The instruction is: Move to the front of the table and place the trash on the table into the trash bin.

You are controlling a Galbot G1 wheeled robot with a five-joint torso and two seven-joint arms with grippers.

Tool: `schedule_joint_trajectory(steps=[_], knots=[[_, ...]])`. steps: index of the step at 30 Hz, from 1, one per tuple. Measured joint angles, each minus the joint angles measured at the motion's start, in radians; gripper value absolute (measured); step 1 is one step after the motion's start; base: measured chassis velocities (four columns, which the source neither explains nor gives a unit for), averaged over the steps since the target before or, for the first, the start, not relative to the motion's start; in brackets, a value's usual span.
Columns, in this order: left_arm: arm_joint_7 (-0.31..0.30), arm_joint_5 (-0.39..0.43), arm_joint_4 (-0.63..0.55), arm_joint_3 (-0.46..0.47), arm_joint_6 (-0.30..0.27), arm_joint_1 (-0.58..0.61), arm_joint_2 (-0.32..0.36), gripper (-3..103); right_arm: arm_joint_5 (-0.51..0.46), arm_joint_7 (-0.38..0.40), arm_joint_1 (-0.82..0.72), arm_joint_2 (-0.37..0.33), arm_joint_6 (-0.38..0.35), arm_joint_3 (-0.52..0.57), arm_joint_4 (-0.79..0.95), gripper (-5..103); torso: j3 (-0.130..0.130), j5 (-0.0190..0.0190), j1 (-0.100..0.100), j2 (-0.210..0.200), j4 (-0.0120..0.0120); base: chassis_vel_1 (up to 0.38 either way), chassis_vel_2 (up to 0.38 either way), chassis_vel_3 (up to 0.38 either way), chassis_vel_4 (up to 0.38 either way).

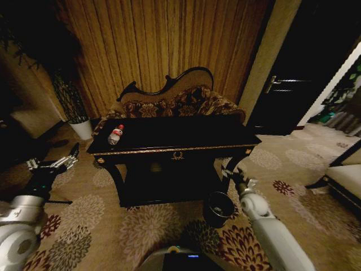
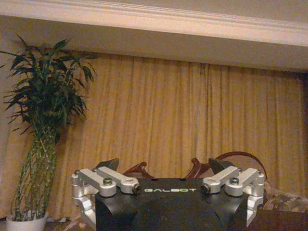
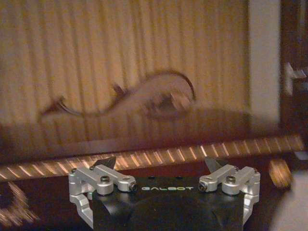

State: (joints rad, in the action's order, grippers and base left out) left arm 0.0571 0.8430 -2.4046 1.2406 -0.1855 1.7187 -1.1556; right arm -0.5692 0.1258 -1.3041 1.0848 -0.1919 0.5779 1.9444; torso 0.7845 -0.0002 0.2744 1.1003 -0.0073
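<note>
Long golden curtains [image 1: 163,45] hang across the back wall. A sofa [image 1: 175,101] with a curvy dark back stands before them. The floor is a tan carpet [image 1: 101,220] with big flowers, and a tall green plant [image 2: 43,125] grows in a white pot [image 1: 83,129]

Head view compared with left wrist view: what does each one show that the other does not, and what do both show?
Head view alone: the table with the bottle lying near its left end, the trash bin on the carpet at its front right, and the right gripper near the table's right leg.

Left wrist view alone: the ceiling moulding.

Both: the open left gripper, the curtain, the potted plant and the sofa back.
</note>
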Motion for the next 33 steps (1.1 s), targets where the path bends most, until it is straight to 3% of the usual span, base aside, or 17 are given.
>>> schedule_joint_trajectory(steps=[7, 14, 24, 33], knots=[[0.0, 0.0, 0.0, 0.009, -0.001, 0.008, 0.0, 100, 0.016, -0.004, -0.03, -0.011, -0.049, 0.012, 0.194, 100, 0.0, 0.0001, 0.0, 0.0, 0.0, 0.0, 0.0, 0.0, 0.0], [0.0, 0.0, 0.0, 0.009, -0.007, 0.008, 0.003, 100, 0.027, -0.004, -0.028, -0.016, -0.064, -0.014, 0.241, 100, 0.0, 0.0003, 0.0, 0.0, 0.0, 0.0, 0.0, 0.0, 0.0], [-0.053, -0.009, -0.022, 0.047, -0.145, 0.005, 0.019, 100, 0.037, -0.004, -0.025, -0.03, -0.058, -0.026, 0.231, 100, 0.0, 0.0003, 0.0, 0.0, 0.0, -0.03, 0.03, 0.029, -0.025], [-0.088, -0.035, -0.033, 0.047, -0.174, 0.003, 0.017, 100, 0.036, -0.003, -0.024, -0.033, -0.056, -0.026, 0.22, 100, 0.0, 0.0002, 0.0, 0.0, 0.0001, -0.161, 0.152, 0.158, -0.135]])
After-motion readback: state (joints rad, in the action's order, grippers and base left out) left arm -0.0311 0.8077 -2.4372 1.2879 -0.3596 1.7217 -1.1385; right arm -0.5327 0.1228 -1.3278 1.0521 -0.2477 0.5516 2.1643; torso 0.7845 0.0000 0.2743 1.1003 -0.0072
